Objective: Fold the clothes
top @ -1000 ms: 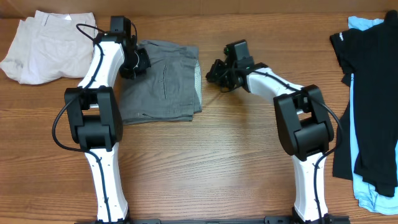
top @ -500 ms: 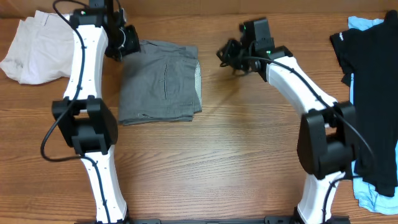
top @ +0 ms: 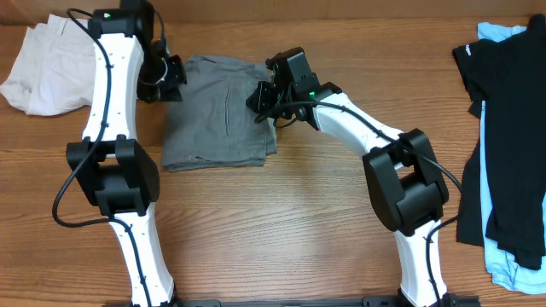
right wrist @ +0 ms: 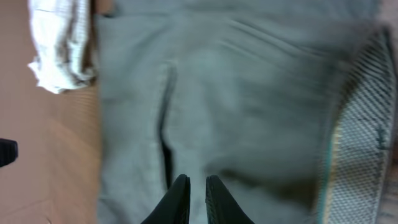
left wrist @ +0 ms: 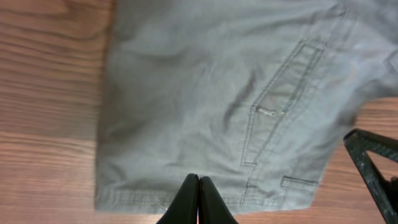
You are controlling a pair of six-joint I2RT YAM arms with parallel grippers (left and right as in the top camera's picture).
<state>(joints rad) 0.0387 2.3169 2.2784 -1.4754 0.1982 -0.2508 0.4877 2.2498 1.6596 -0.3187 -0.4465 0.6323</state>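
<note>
The grey shorts lie folded into a rectangle on the table at centre left. My left gripper is at their upper left corner. In the left wrist view its fingers are shut and empty over the hem of the grey shorts. My right gripper hovers over the shorts' upper right edge. In the right wrist view its fingers are almost shut with a narrow gap and hold nothing above the grey shorts.
Cream shorts lie at the back left, also in the right wrist view. Black garments over a light-blue one lie at the right edge. A mesh lining shows at the grey shorts' edge.
My right gripper has swung left from the bare table to above the grey shorts' right edge. My left gripper has risen above the shorts' corner.
</note>
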